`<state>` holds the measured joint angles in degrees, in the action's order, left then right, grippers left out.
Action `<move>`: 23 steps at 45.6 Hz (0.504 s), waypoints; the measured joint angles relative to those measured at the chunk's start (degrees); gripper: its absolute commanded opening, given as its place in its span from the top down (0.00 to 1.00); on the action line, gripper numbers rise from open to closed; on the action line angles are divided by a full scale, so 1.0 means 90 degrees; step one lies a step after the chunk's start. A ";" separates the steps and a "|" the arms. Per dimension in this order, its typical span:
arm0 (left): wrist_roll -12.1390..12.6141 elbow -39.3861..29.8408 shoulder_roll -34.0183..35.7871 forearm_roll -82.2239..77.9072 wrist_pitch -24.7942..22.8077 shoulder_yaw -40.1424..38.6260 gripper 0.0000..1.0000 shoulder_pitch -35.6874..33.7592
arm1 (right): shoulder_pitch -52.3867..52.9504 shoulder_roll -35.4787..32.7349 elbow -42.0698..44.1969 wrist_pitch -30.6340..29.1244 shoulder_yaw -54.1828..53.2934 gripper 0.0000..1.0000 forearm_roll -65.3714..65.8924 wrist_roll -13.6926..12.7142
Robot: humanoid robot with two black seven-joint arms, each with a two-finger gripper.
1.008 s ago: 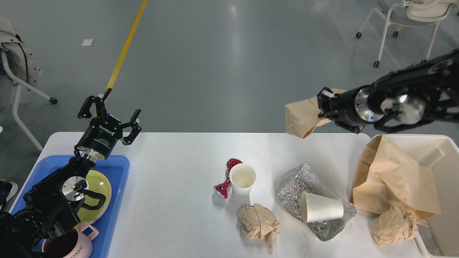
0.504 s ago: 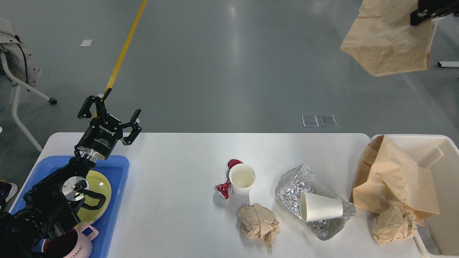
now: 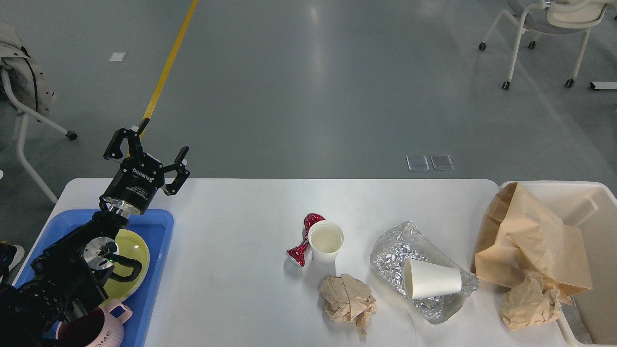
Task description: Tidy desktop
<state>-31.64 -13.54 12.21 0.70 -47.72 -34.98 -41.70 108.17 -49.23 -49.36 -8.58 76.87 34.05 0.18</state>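
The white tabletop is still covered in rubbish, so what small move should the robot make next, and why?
Probably bring an arm toward the crumpled brown paper ball. It lies loose on the white tabletop, apart from the upright white paper cup, while the cream plastic bin stands at the right. The left gripper hovers open and empty; the right one is out of view.

Tray [image 3: 159,270] on desktop [image 3: 231,270] L, bin [image 3: 600,193] R, cups [image 3: 326,241] btwn.
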 measured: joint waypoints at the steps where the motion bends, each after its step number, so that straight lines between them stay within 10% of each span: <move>1: 0.0000 0.0000 -0.0001 0.0000 0.0000 0.0000 0.00 0.0000 | -0.0400 -0.0002 0.0195 0.0217 -0.0058 1.00 0.0001 0.0001; 11: 0.0000 0.0001 0.0001 0.0000 0.0000 0.0000 0.00 -0.0001 | -0.4672 0.0361 0.1903 0.1617 -0.1583 1.00 -0.0402 0.0010; 23: 0.0000 0.0000 0.0001 0.0000 0.0000 0.0000 0.00 -0.0003 | -0.6714 0.1196 0.3013 0.1827 -0.2801 1.00 -0.0695 0.0006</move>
<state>-31.64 -13.54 12.21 0.69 -47.73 -34.98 -41.73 47.74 -38.46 -22.24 7.87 51.66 27.80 0.23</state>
